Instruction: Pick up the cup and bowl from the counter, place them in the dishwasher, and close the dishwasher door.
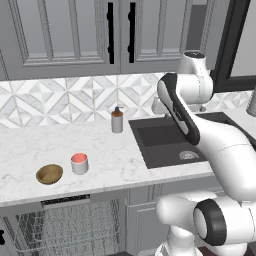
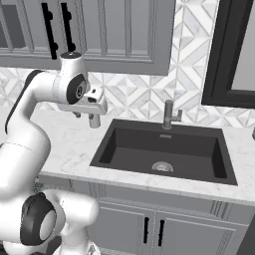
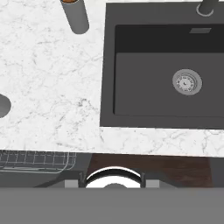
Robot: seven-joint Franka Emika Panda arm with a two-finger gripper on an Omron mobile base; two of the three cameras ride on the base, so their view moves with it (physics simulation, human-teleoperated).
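Hovering high above the counter (image 1: 30,145) near the sink's (image 2: 164,149) left edge, the gripper (image 2: 93,121) is carrying nothing, and the job is looking barely begun: the cup (image 1: 79,163) and the bowl (image 1: 49,174) are both sitting just beside each other on the marble, well to the left of the hand, directly above the open dishwasher (image 1: 70,227), whose wire rack is showing below the counter's front lip. The step in hand appears to be the first reach, probably for the cup, since it is lying nearer the arm. That next move is calling for a long swing leftward past the soap bottle (image 1: 117,121), then a descent with the jaws straddling the cup's rim or wall. The jaws are standing apart; in the right base view the fingers are reading as two short blurred stubs with a gap between them, and in the hand view their tips are barely poking up. The dishwasher door is cut off below the frame, the cup is showing in the hand view as a grey sliver at the left edge, and the arm's own bulk is hiding the sink's right side in the left base view.
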